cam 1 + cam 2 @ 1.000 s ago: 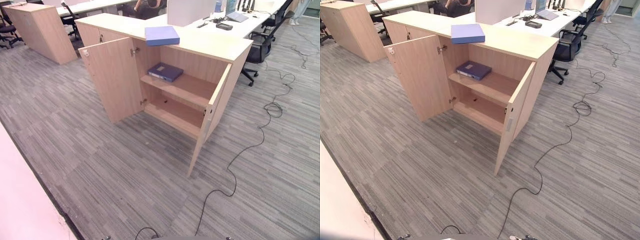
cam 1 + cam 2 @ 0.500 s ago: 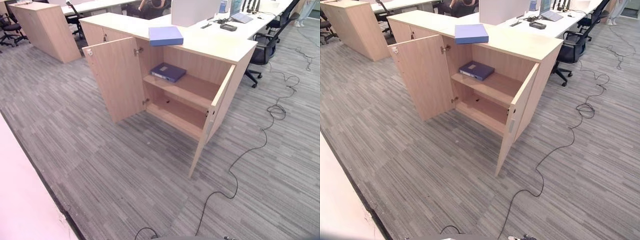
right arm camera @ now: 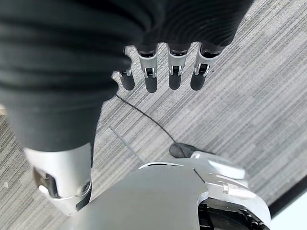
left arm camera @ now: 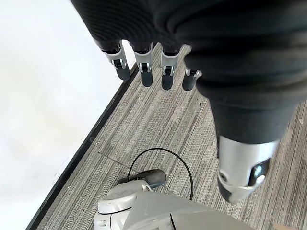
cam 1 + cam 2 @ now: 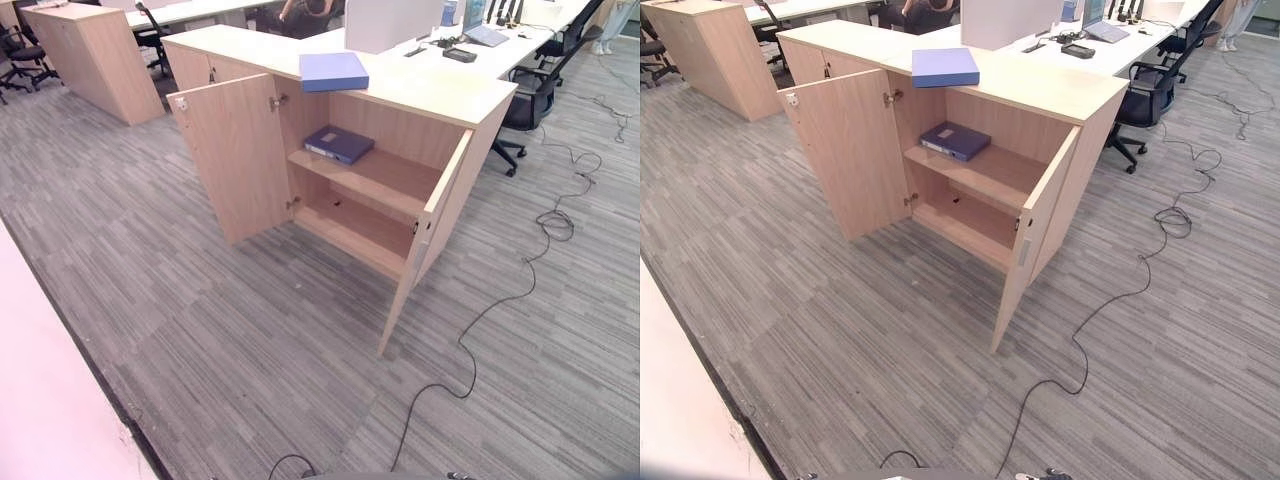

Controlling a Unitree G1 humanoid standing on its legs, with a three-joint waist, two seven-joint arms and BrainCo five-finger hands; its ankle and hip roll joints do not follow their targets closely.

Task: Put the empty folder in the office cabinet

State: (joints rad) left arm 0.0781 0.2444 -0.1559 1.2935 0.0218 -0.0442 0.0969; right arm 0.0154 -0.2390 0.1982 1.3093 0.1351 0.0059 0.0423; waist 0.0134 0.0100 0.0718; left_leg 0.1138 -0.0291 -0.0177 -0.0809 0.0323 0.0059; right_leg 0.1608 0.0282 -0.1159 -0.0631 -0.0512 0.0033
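- Lying flat on top of the light-wood office cabinet, near its front edge above the open compartment: a light blue folder, untouched and well apart from both hands.
- Standing wide open: the cabinet's left door, swung out toward the grey striped carpet, and the right door, angled forward with its edge toward the camera.
- Resting on the upper shelf toward its left end: a darker blue binder, lying flat with a pale label on its cover; showing bare below it, the lower shelf.
- Hanging over the carpet beside a white wall panel: the left hand, fingers straight and relaxed, thumb spread apart, holding nothing.
- Hanging likewise over the carpet: the right hand, fingers straight in a row, thumb apart from them, holding nothing.
- Sitting behind the cabinet: a long white desk carrying a laptop and a small dark device, with a black office chair drawn up at its right side.
- Standing further back at left: a second light-wood cabinet, closed.
- Trailing across the carpet at right: a black cable, coiling once near the chair.
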